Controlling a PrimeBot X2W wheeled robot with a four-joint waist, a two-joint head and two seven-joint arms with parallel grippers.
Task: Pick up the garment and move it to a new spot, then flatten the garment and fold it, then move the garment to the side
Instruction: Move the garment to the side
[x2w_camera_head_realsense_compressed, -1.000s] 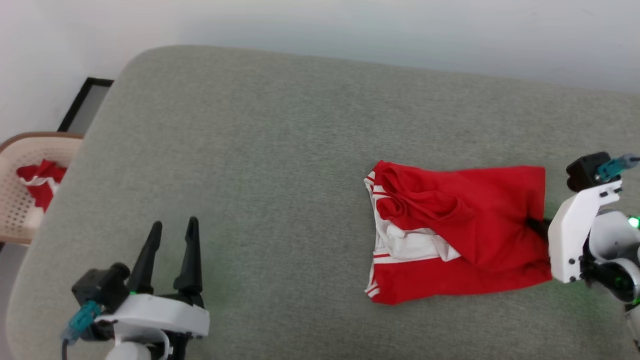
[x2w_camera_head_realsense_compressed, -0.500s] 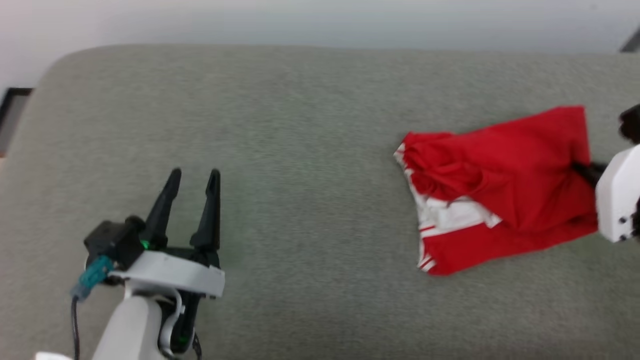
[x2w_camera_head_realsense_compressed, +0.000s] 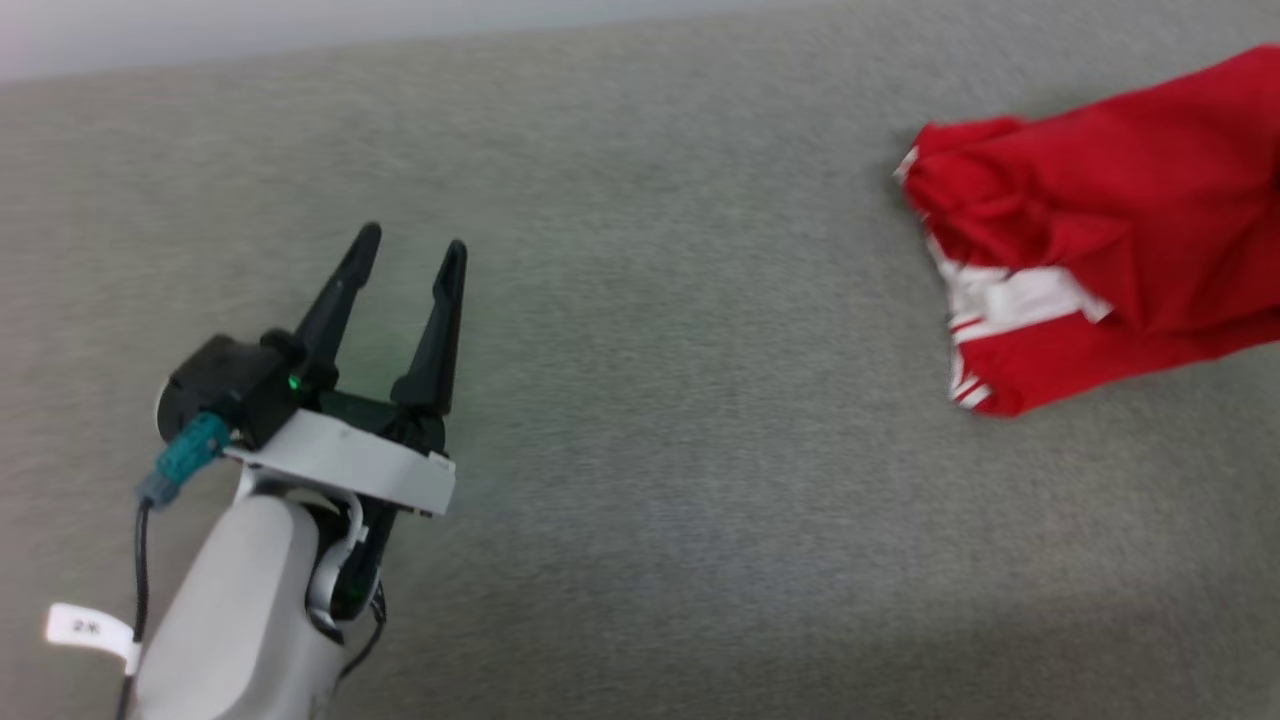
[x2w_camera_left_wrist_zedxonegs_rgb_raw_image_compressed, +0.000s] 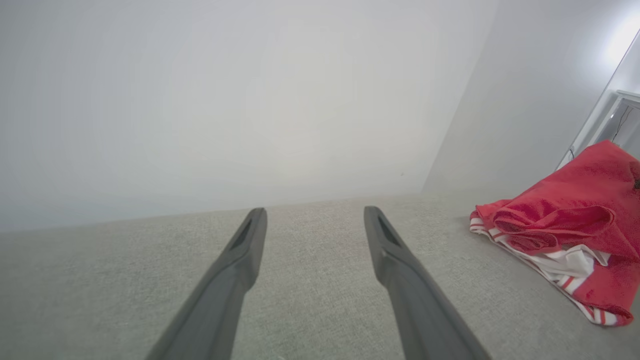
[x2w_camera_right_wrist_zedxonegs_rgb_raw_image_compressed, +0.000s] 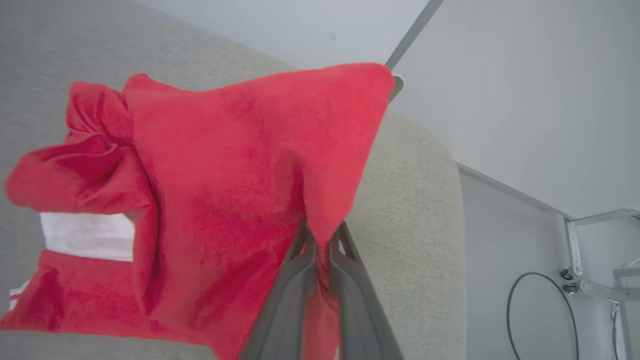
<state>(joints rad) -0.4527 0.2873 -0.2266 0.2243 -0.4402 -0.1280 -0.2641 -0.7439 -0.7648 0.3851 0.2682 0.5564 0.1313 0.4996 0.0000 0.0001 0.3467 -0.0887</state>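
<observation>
My left gripper (x2w_camera_head_realsense_compressed: 412, 245) sits at about 9 o'clock in the head view. Its two dark fingers are spread wide and point toward 1 o'clock, and the pale forearm (x2w_camera_head_realsense_compressed: 240, 620) runs off toward 7 o'clock behind the white wrist housing (x2w_camera_head_realsense_compressed: 340, 465). My right gripper (x2w_camera_right_wrist_zedxonegs_rgb_raw_image_compressed: 322, 245) comes up from 6 o'clock in its own wrist view, pointing straight toward 12, with its fingers pressed almost together on a pinched fold of the garment (x2w_camera_right_wrist_zedxonegs_rgb_raw_image_compressed: 225, 175).

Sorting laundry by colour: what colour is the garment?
The garment is red with white striped trim, clearest in the left wrist view.
</observation>
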